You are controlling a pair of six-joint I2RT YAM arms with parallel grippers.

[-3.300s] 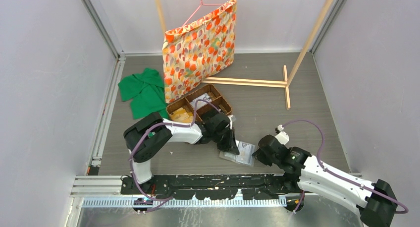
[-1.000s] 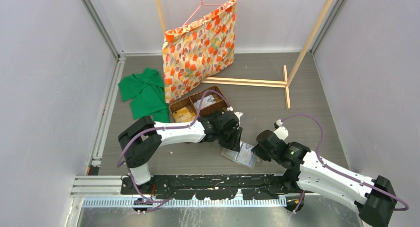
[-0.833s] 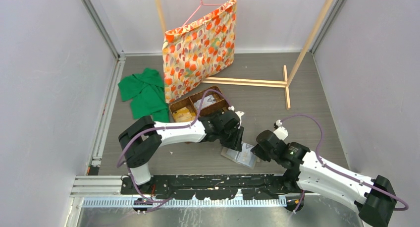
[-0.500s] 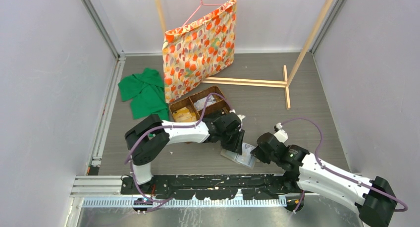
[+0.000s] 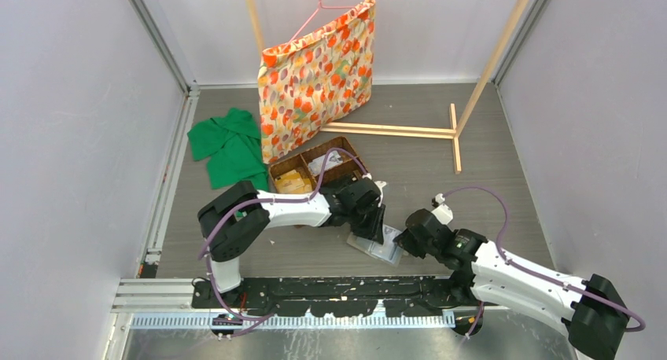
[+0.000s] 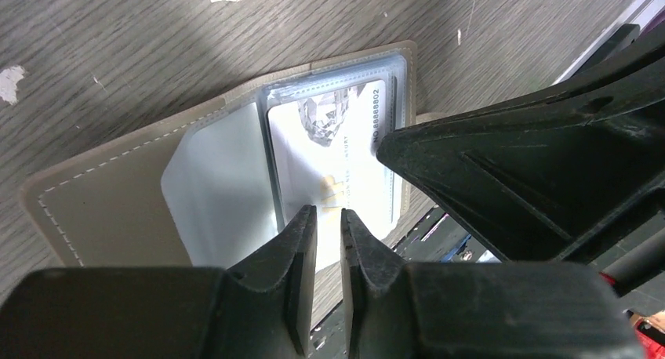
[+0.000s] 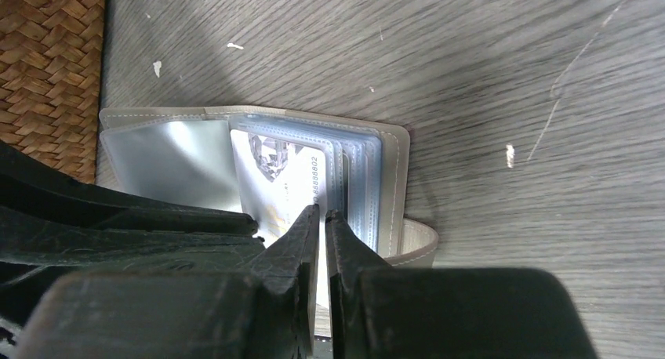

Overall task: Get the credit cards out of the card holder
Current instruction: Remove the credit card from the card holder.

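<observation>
The card holder [image 5: 385, 253] lies open on the table near the front edge. In the left wrist view it [image 6: 118, 210] shows a pale panel and clear sleeves with a whitish credit card [image 6: 345, 147] in the front sleeve. The card [image 7: 286, 179] and the stacked sleeves also show in the right wrist view, inside the holder [image 7: 165, 151]. My left gripper [image 5: 377, 233] [image 6: 328, 212] hangs over the card's near edge, jaws almost together, nothing between them. My right gripper [image 5: 400, 238] [image 7: 322, 212] stands close beside it over the sleeves, jaws almost together and empty.
A brown wicker divided basket [image 5: 274, 171] [image 7: 47, 61] stands just behind the holder. A green cloth [image 5: 228, 144] lies at the left. A flowered bag [image 5: 318, 73] hangs from a wooden rack [image 5: 393, 130] at the back. The arm base rail runs along the near edge.
My left arm has stayed over the holder. My right gripper has hardly moved. In the last half second both barely moved.
</observation>
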